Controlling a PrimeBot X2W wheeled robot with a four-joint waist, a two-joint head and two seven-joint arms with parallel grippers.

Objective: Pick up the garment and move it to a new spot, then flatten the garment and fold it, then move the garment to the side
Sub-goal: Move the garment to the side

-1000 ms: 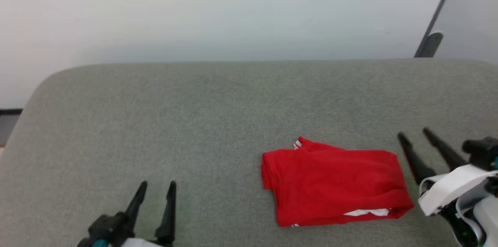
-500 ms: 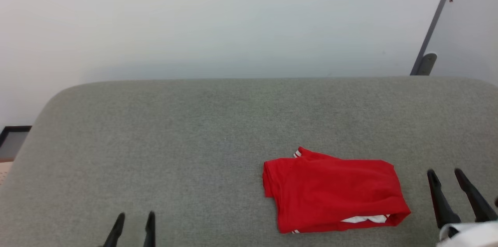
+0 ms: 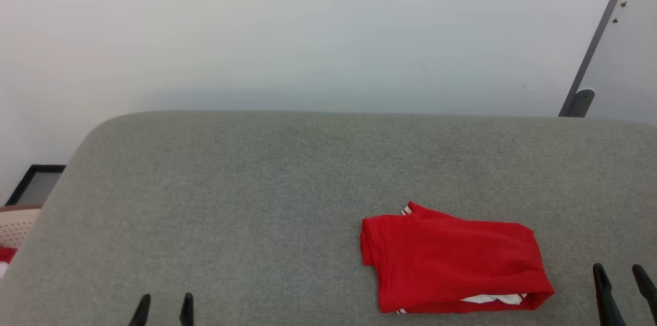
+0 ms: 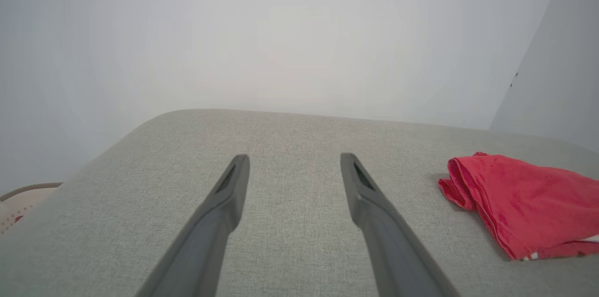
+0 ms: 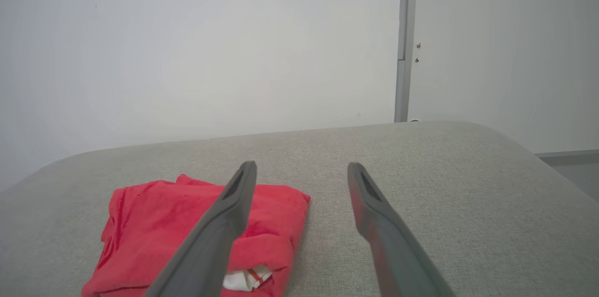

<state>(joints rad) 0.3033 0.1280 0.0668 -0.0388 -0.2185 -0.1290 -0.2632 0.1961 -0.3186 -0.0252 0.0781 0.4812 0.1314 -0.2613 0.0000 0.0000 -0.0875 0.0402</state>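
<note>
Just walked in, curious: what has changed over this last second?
The left pincer and the right pincer, both open, drew back toward the robot, the right one away from the folded red white-trimmed T-shirt. The head camera shifted too. Nothing was grasped; the shirt stayed folded on the grey fabric surface.

Plain pale wall [image 3: 308, 33], evenly lit. Before it, a grey fabric-covered surface [image 3: 231, 203] with rounded corners. A grey vertical trim strip [image 3: 598, 41] runs down the wall at right. A dark-framed panel [image 3: 36, 185] sits low at left.
</note>
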